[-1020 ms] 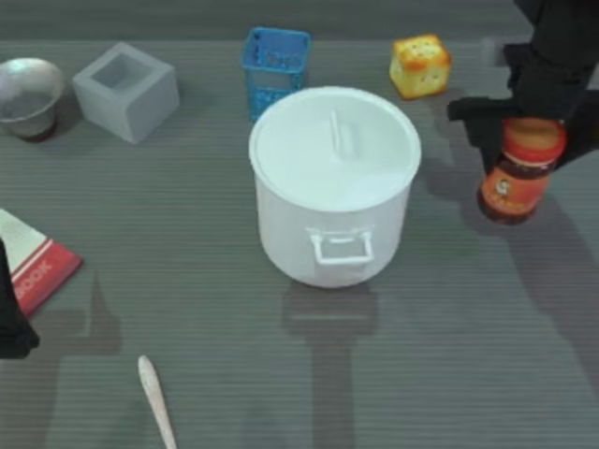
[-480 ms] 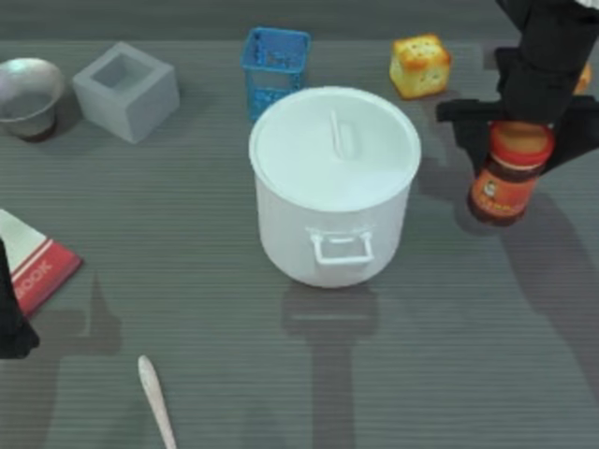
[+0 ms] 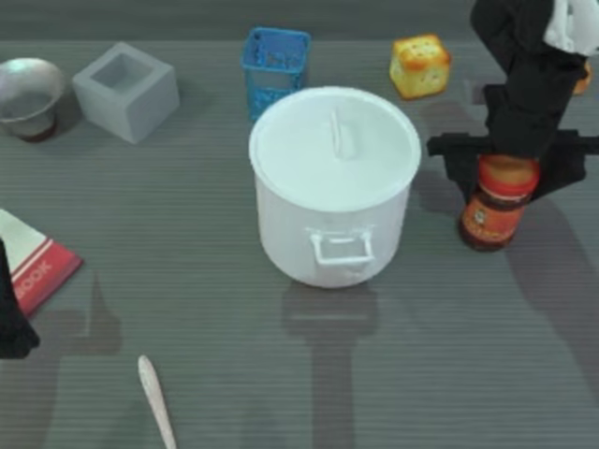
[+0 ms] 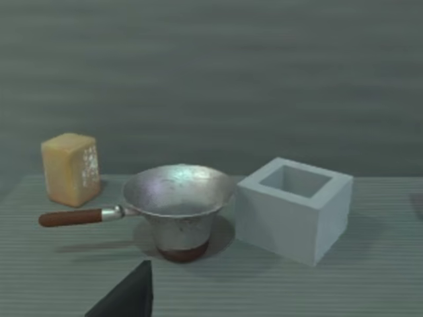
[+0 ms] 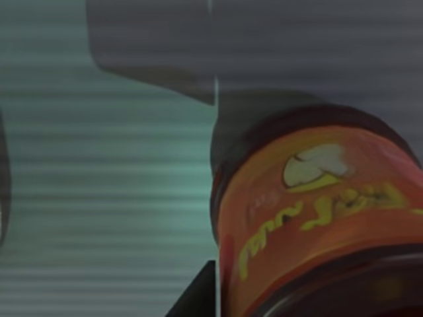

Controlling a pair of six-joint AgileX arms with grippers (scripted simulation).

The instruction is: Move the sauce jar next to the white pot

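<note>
I'm looking down on the large all-white cylindrical pot with its flat lid and ridge handle, sitting mid-table, and I'm placing everything from it. To the pot's right, near it but with a strip of grey table showing between them, the small round sauce jar with its orange-red label and reddish-orange lid is hanging in my right gripper, whose black fingers are clamped on the jar up at the lid. The jar is leaning a little, base angled toward the pot, and I cannot tell whether that base is touching the table. From the right wrist camera the jar's label is filling the lower right of the picture (yellow lettering, too close to read).

Beyond the pot, just past its far rim, a blue mesh basket is standing. Further right of that, a golden bread cube. Off to the pot's far left, a grey hollow cube and beside it a small metal saucepan with a wooden handle.

My left gripper is parked well left of the pot at the table edge, over a red-and-white book; I cannot tell how its fingers are set. Near the front, left of the pot, a pale spoon-like utensil is lying.
</note>
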